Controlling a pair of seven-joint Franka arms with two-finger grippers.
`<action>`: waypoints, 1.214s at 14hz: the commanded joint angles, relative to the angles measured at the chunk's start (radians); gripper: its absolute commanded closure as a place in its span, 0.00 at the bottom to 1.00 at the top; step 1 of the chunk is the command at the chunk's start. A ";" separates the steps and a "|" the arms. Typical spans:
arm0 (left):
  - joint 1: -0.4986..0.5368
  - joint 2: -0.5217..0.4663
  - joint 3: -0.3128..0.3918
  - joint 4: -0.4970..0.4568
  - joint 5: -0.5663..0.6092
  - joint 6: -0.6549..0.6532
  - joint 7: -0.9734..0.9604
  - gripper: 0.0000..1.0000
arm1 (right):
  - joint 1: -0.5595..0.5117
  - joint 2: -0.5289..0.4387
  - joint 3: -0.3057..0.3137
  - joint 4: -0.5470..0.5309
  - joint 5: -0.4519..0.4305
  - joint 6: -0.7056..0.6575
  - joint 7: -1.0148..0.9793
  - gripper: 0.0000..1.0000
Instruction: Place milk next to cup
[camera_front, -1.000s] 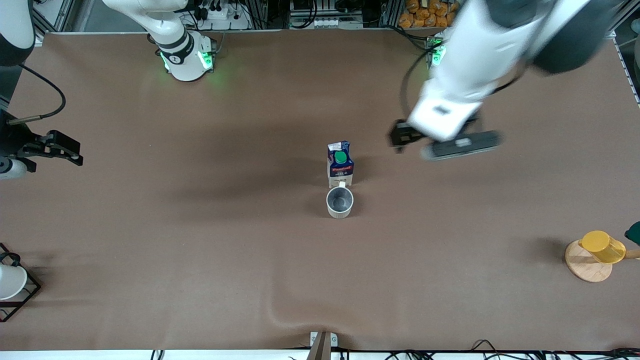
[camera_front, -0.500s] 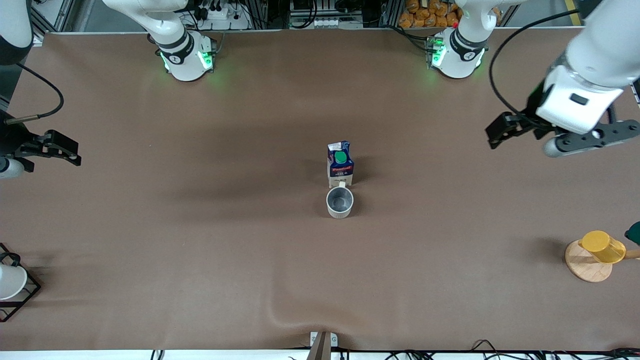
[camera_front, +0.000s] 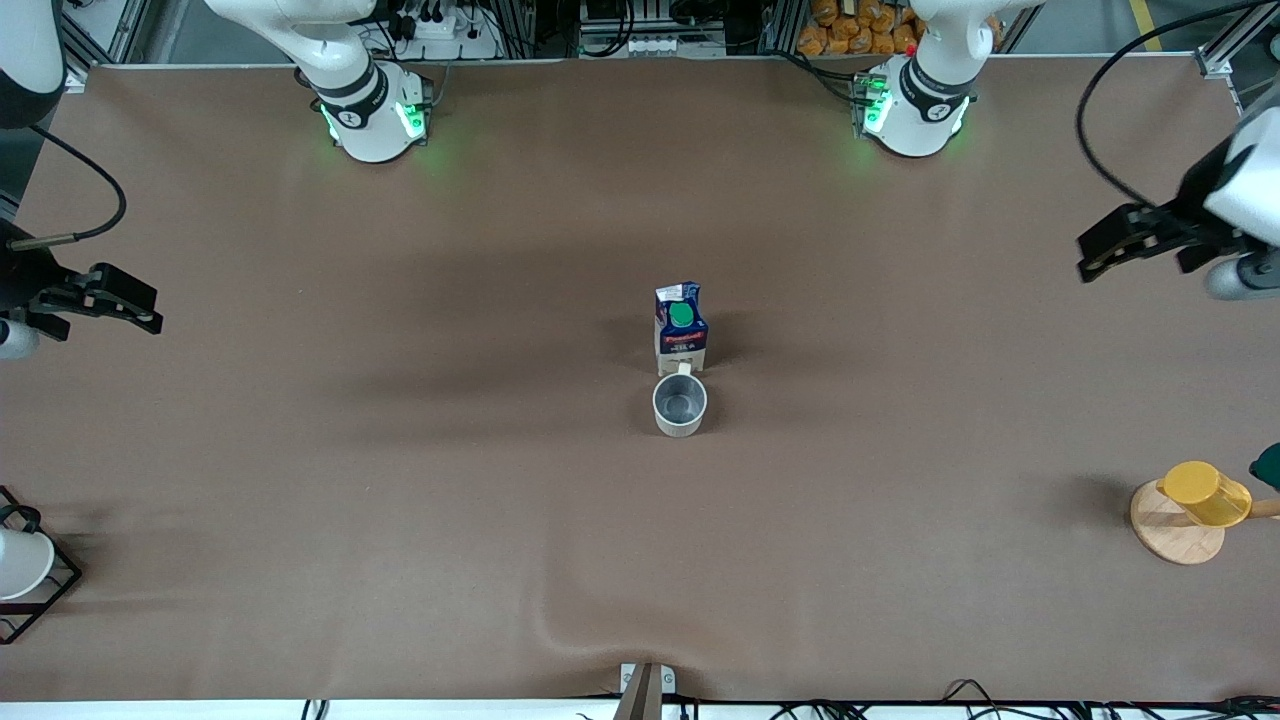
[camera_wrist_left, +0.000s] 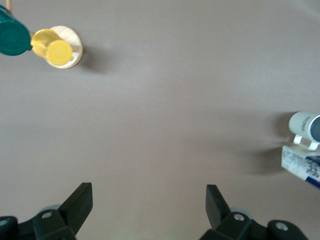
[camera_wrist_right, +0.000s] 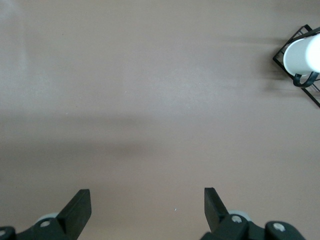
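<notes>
At mid-table the milk (camera_front: 681, 322) stands upright just beside the cup (camera_front: 680, 404), the cup nearer the front camera. A yellow cup (camera_front: 1205, 494) on a wooden disc (camera_front: 1170, 535) sits well apart. The left gripper (camera_wrist_left: 148, 205), spread wide and empty, has swung away to its table end; the right gripper (camera_wrist_right: 147, 205) waits, equally spread and empty.

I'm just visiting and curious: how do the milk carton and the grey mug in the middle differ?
The milk is a dark blue boxy carton, closed by a green cap; the cup is a pale round mug, open and empty. The milk stands farther from the front camera than the cup. Both are upright, close together, and no gripper holds either.
</notes>
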 joint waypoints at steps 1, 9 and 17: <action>-0.096 -0.065 0.134 -0.065 -0.034 -0.010 0.041 0.00 | -0.002 -0.011 0.006 0.004 0.005 -0.016 0.034 0.00; -0.210 -0.103 0.302 -0.085 -0.058 -0.007 0.066 0.00 | -0.020 -0.010 -0.001 0.002 0.067 -0.023 0.022 0.00; -0.215 -0.094 0.296 -0.085 -0.066 -0.017 0.066 0.00 | -0.019 -0.008 -0.001 0.002 0.065 -0.026 0.021 0.00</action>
